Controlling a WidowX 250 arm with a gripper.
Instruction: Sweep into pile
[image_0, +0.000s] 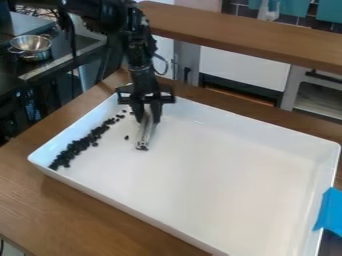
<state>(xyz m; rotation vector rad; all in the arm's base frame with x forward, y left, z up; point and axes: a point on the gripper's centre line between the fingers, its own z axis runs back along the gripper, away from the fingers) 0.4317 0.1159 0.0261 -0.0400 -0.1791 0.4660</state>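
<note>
Wooden tabletop (40, 200) bears a white tray (227, 185). Dark pieces (77, 146) line its left side; rightward, upper left of the frame, the gripper (147, 114) clamps a bar-like tool (143, 136). Sweeping well wants its edge low, gathering strays gently.

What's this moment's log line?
Sweep | gripper: jaws shut on silvery strip | white tray: black pieces strung along one wall, few apart
</note>
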